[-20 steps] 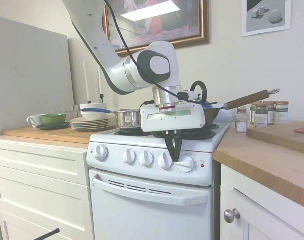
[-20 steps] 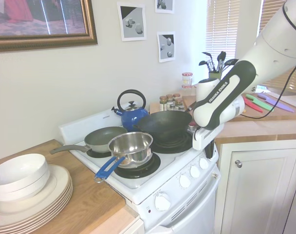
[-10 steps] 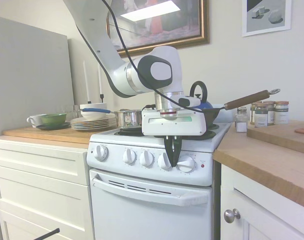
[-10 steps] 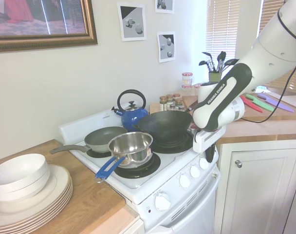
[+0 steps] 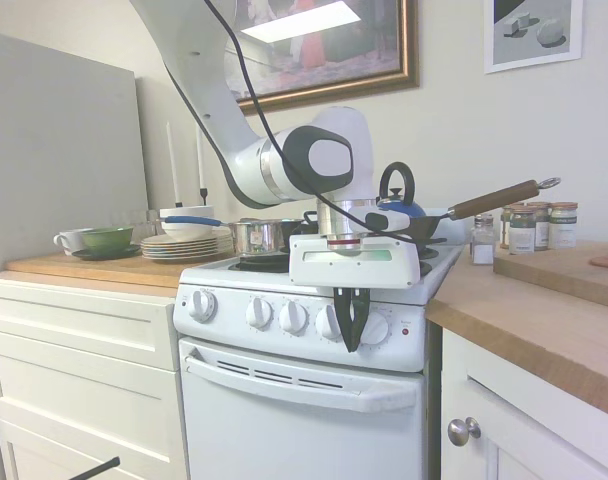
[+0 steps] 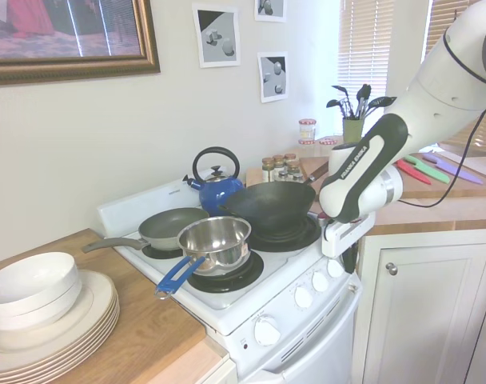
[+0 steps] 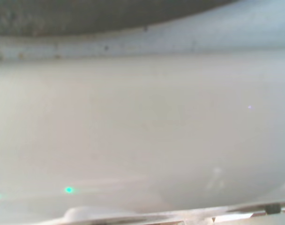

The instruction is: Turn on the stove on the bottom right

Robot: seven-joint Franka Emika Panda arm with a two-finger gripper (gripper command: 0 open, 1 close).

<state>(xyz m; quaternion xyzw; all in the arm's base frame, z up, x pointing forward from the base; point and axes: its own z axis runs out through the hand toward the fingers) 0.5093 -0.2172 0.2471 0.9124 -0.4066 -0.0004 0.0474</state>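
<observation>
In the first exterior view, the stove (image 5: 302,400) fills the lower centre of the frame, its knobs in a row across the front panel. The gripper (image 5: 350,330) hangs fingers-down at centre, narrowed to a slim gap over the knob (image 5: 372,327) second from the right end; whether it grips cannot be told. In the second exterior view, the stove (image 6: 251,308) sits lower centre, the gripper (image 6: 348,258) mostly hidden at its right corner. The wrist view shows blurred white enamel (image 7: 142,131) with a dark round edge along the top.

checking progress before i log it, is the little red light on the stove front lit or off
Cannot tell. The red light is only a small red dot beside the knobs on the stove, with no clear glow either way.
</observation>
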